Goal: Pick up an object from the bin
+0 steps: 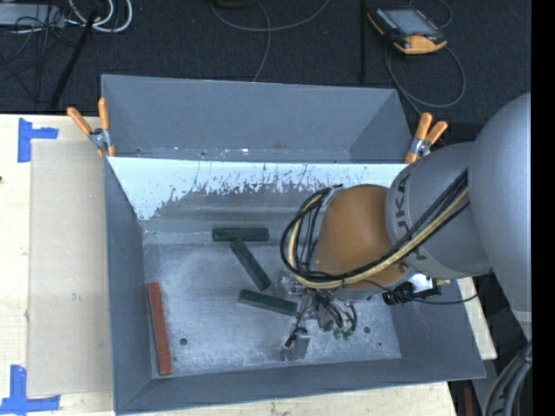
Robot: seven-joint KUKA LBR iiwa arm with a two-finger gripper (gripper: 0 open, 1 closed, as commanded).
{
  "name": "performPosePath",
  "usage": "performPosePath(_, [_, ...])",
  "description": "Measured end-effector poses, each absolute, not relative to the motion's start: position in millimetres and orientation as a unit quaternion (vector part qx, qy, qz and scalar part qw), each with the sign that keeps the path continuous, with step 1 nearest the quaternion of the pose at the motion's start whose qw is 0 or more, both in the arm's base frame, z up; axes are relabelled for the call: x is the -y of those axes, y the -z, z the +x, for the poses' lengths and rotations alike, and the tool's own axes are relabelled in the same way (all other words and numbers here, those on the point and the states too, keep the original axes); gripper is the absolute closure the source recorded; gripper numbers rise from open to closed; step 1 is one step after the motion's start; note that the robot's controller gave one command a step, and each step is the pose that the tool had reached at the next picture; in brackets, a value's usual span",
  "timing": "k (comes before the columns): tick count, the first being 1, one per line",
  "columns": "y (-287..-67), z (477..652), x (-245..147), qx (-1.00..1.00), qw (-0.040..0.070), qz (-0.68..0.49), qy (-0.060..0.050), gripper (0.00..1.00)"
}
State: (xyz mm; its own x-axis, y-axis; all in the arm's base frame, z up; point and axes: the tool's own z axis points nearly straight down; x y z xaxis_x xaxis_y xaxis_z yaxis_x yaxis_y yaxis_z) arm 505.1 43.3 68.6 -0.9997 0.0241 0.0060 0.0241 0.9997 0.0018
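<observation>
My gripper (299, 334) hangs low over the bin floor, right of the middle and near the front wall. Just to its left lies a dark green flat bar (267, 302), its right end reaching under the gripper. A second dark green bar (250, 265) lies slantwise behind that one. A third dark green bar (241, 233) lies crosswise near the back of the floor. The small green bits show on the gripper itself, at the ends of its dark tubes.
A long reddish-brown bar (158, 328) lies along the left wall, far from the gripper. The arm with its orange cover and cables reaches in from the right and hides the right part of the floor.
</observation>
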Motion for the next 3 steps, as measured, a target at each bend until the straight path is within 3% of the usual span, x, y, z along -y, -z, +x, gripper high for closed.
performPosePath(1, [-69.6, 506.4, -41.7, 1.0, 0.001, -0.013, 0.0, 1.0])
performPosePath(2, [-69.6, 506.4, -41.7, 1.0, 0.001, -0.013, 0.0, 0.0])
performPosePath(3, [-74.3, 550.5, -62.4, 0.999, -0.002, -0.04, 0.001, 0.0])
